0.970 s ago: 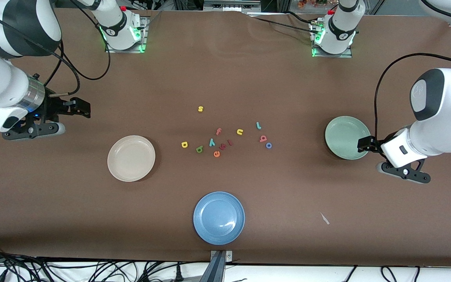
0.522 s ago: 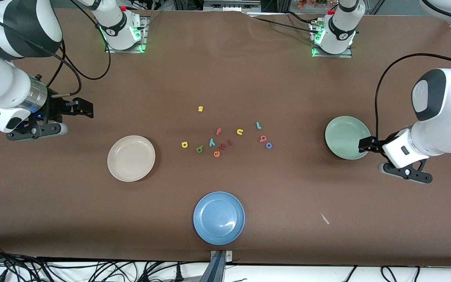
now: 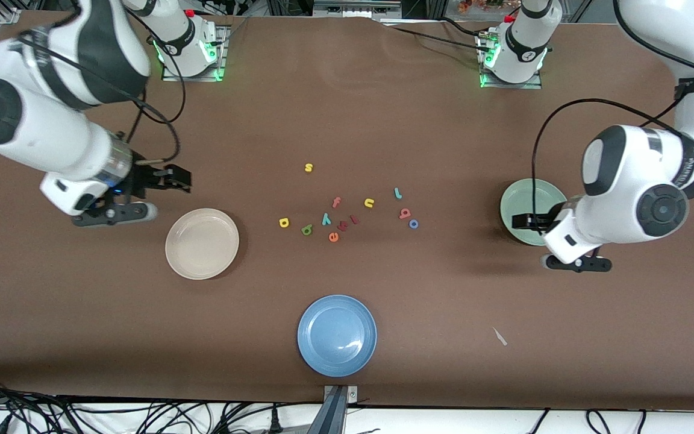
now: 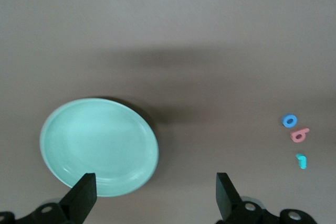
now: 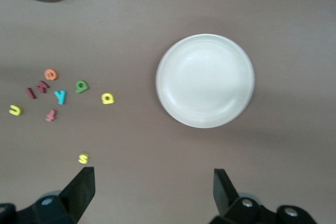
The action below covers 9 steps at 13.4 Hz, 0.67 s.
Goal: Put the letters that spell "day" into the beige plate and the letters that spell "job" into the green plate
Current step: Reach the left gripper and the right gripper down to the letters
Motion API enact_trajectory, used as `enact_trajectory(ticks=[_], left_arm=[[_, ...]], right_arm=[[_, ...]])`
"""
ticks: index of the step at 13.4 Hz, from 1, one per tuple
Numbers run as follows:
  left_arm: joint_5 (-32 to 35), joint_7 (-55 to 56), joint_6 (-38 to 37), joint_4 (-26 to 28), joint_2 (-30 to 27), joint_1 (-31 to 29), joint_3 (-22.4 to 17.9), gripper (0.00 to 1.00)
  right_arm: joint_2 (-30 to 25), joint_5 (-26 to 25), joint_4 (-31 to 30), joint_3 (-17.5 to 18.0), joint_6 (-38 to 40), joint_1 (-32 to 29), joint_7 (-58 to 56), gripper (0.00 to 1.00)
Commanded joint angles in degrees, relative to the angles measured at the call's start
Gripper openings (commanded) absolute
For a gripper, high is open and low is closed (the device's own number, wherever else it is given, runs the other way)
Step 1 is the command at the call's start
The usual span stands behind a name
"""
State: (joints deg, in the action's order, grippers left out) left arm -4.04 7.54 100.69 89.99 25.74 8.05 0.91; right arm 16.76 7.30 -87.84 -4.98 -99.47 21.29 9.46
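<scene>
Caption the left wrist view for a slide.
Open left gripper over the green plate edge, with blue "o", pink "b", teal "j" beside.

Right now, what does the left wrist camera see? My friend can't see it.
An empty green plate sits on the brown table, with the open left gripper above its edge. Off to one side lie three tiny letters: blue, pink, teal.
</scene>
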Motion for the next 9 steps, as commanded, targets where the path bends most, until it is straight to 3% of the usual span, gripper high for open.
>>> enact_trajectory(ticks=[1,4,9], left_arm=[[-1.49,5.53,0.30,7.55,-5.33,-0.14,2.16,1.00],[-1.58,13.68,0.56,13.36,-11.05,-0.14,6.90,0.99],[-1.49,34.53,12.58,17.57,-9.30,0.04,16.31,0.99]], right_arm=[[1.52,1.58,-0.05,-0.38,-2.74,6.11,8.09,1.00],[3.09,1.67,-0.05,-0.38,-5.73,10.60,14.52,1.00],[6.96,1.06,-1.45,-0.38,-11.01,15.27,23.48,1.00]])
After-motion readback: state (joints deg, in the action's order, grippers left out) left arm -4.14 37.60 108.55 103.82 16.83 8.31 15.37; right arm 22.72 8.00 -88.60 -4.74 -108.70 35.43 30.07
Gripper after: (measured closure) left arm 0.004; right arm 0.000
